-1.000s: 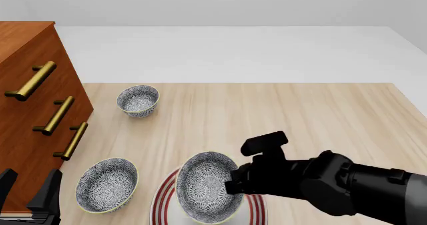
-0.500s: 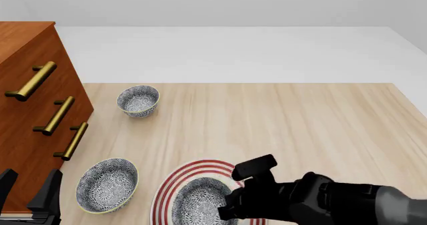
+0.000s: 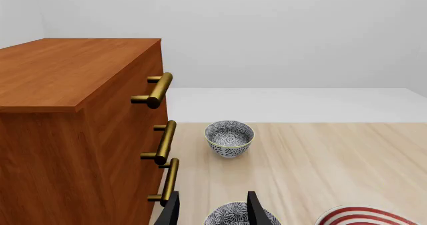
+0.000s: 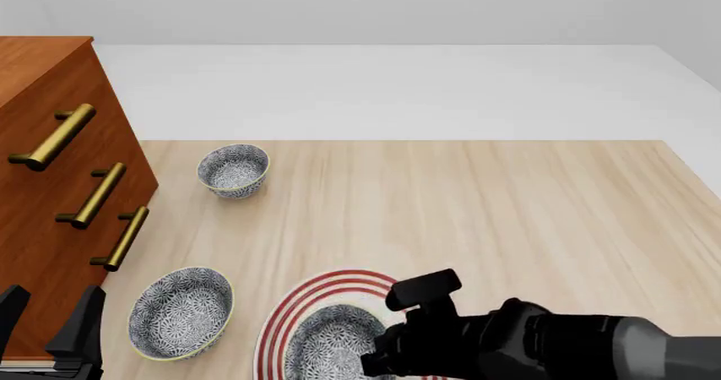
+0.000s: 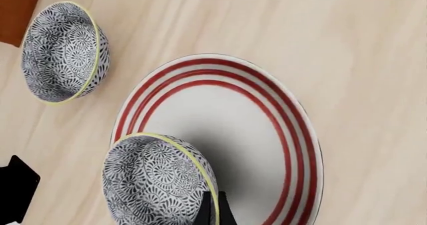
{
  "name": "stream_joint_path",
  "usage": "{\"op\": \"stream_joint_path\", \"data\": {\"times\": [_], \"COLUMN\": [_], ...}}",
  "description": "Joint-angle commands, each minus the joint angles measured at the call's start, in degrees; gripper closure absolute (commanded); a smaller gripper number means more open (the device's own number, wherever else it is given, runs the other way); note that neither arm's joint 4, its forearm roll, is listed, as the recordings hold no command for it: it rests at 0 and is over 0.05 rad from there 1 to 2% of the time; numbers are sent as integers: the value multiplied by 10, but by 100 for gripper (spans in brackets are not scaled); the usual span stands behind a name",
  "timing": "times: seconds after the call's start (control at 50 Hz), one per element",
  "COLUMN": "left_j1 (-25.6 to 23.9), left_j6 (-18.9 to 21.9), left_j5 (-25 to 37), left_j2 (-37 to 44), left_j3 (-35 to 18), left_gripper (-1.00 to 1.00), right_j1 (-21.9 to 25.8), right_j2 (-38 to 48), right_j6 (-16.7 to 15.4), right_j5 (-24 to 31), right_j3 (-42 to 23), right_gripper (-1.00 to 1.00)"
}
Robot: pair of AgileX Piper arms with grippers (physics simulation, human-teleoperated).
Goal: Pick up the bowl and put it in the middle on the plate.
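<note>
bowl held low over the plate, off its middle

the right gripper (image 5: 212, 211) pinches the bowl (image 4: 333, 344) by its rim above the plate (image 4: 327, 285), near the table's (image 4: 507, 203) front edge; released here it would land off-centre, toward the plate's rim. the left gripper (image 3: 212, 208) hangs idle, fingers apart, holding nothing.

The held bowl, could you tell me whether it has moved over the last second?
Yes. The bowl in the right gripper sank nearer and lower over the plate.

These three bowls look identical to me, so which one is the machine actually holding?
The bowl over the red-ringed plate, pinched at its rim by the right tool. The other two sit untouched on bare wood.
</note>
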Motion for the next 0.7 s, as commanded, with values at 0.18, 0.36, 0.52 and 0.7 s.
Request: {"op": "stream_joint_path", "data": {"times": [0.18, 0.36, 0.52, 0.7], "left_j1": [0, 0, 0, 0], "left_j6": [0, 0, 0, 0], "left_j5": [0, 0, 0, 0], "left_j2": [0, 0, 0, 0], "left_j3": [0, 0, 0, 0], "left_gripper": [-100, -100, -100, -100], "right_j1": [-19, -29, -48, -100], "right_j2": [-10, -23, -76, -219], "right_j6": [-25, -32, -47, -71], "right_j5": [9, 14, 46, 135], "right_j3": [1, 3, -3, -50], "right_gripper": [-100, -100, -100, -100]}}
